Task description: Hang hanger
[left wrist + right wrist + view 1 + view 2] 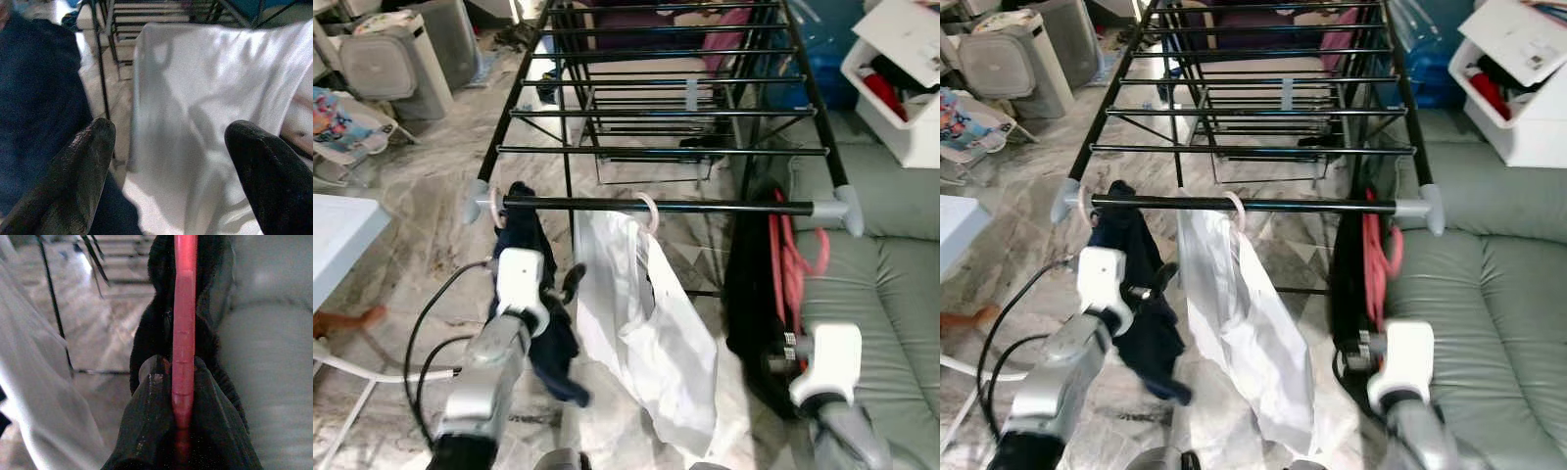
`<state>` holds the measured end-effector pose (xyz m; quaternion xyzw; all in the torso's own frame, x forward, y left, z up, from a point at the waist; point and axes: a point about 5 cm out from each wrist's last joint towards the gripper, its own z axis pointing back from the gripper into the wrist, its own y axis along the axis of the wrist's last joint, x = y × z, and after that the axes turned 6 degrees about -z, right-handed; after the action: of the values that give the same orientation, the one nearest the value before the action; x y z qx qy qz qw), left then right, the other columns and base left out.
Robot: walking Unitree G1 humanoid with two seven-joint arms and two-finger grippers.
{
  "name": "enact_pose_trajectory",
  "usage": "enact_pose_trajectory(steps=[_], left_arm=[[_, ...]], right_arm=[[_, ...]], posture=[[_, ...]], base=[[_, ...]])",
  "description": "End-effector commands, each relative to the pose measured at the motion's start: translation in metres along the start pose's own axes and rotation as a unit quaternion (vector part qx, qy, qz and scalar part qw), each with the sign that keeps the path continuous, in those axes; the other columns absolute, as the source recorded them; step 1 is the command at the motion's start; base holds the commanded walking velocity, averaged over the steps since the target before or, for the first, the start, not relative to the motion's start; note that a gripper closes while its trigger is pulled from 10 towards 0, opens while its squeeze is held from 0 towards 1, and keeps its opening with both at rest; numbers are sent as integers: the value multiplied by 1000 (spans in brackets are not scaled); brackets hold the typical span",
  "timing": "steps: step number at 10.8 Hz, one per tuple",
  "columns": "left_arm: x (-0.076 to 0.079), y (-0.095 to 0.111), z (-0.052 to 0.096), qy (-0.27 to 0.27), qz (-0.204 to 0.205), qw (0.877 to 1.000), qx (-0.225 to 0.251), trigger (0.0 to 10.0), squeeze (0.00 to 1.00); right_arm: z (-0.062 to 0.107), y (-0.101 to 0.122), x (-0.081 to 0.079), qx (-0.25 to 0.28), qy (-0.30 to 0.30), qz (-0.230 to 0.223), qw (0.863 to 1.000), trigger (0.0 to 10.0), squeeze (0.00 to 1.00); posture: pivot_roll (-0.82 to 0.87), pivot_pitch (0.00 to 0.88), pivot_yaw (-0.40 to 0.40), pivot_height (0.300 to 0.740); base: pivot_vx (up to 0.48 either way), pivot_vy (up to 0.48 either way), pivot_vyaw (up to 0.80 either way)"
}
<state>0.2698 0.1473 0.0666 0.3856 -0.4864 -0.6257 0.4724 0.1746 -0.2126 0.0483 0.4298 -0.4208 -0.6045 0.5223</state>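
A red hanger [790,259] carrying a black garment [747,294] is held low at the right end of the drying rack's front rail [705,207]. My right gripper [182,367] is shut on the hanger's red bar. The hanger's hook is free, below the rail. A white garment [646,323] hangs from a pale hanger hook [648,209] at mid-rail. A navy garment [533,245] hangs at the left end. My left gripper [168,132] stands open and holds nothing, between the navy cloth and the white one.
A grey sofa [891,294] lies close on the right, with a white storage box [901,88] behind it. A white table [337,230] edges in from the left, and a grey appliance [396,64] stands far left. Marble floor [431,235] lies under the rack.
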Motion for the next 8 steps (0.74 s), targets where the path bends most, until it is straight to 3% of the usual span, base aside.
enact_pose_trajectory(steps=[1, 4, 8], left_arm=[[-3, -2, 2, 7, -9, 1000, -3, 10000, 0], [7, -4, -3, -6, -8, 1000, -4, 10000, 0], [7, -7, -3, -7, -7, 1000, -7, 10000, 0]], right_arm=[[0, 6, 2, 15, -10, 3, 1000, 10000, 0], [-13, 9, 5, 21, -26, -3, 999, 10000, 0], [-18, 11, 9, 22, -32, -2, 999, 10000, 0]], posture=[[-92, 0, 82, 740], [-97, 0, 84, 740], [-100, 0, 78, 740]], base=[[0, 0, 0], [-280, 0, 0], [-312, 0, 0]])
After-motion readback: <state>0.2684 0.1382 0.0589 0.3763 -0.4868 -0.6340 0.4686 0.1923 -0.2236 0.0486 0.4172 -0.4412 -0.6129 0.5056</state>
